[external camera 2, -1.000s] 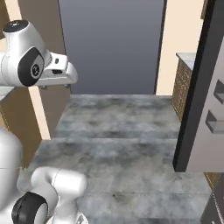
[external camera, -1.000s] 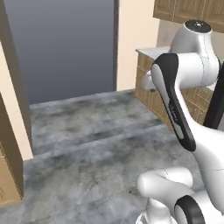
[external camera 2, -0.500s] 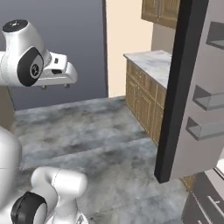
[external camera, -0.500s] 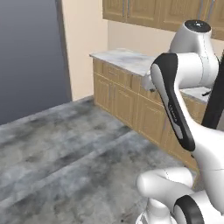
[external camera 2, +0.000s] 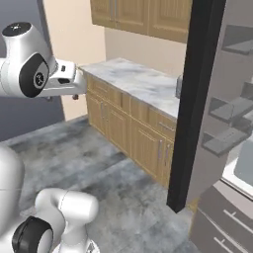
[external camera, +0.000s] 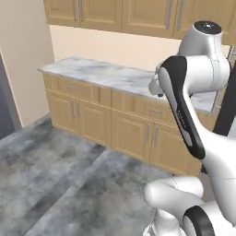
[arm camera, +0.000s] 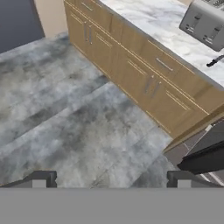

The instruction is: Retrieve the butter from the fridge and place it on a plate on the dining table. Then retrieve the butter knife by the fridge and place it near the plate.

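Hand (arm camera: pixel 111 177) spread wide and empty above the grey mottled floor (arm camera: pixel 65 118).
The tall grey-silver fridge (external camera 2: pixel 222 123) stands open just beside the marble-topped wooden counter (external camera 2: pixel 143 84); on that counter, a silver toaster (arm camera: pixel 205 22) with a small dark slim knife (arm camera: pixel 215 61) beside it.

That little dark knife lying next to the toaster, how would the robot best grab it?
From straight above, jaws across its slim middle: the knife lies flat on the counter, leaving just its thin sides to pinch. Keep clear of the toaster close by. Which end is the handle I cannot tell.
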Tool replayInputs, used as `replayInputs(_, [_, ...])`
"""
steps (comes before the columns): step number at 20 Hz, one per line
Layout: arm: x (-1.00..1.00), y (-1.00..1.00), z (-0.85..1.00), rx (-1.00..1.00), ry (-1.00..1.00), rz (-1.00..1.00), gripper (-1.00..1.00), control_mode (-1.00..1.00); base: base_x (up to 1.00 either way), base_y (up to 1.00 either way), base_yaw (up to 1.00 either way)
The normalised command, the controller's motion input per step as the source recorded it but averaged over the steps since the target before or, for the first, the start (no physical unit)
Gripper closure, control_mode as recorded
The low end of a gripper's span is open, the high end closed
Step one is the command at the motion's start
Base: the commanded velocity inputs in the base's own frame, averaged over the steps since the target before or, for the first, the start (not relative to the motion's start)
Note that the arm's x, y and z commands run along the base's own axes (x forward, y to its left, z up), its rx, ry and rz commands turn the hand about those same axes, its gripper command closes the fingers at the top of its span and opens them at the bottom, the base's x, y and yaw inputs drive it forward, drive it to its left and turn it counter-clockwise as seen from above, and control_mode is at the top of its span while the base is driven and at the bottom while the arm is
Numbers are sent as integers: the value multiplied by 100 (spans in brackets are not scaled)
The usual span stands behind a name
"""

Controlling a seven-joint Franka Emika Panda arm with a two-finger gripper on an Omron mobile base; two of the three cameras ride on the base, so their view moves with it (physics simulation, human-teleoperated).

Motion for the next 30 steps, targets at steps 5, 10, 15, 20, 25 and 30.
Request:
replayInputs(5, [0,0,0,0,0,0,-100,100,43,52,-48])
replayInputs(10, [0,0,0,0,0,0,-100,100,47,76,-50])
replayInputs(15, [0,0,0,0,0,0,-100,100,54,46,-49])
replayInputs(20, [0,0,0,0,0,0,-100,100,82,3,-40])
replayInputs(25, [0,0,0,0,0,0,-100,100,86,20,-34])
replayInputs(30, [0,0,0,0,0,0,-100,100,78,24,-32])
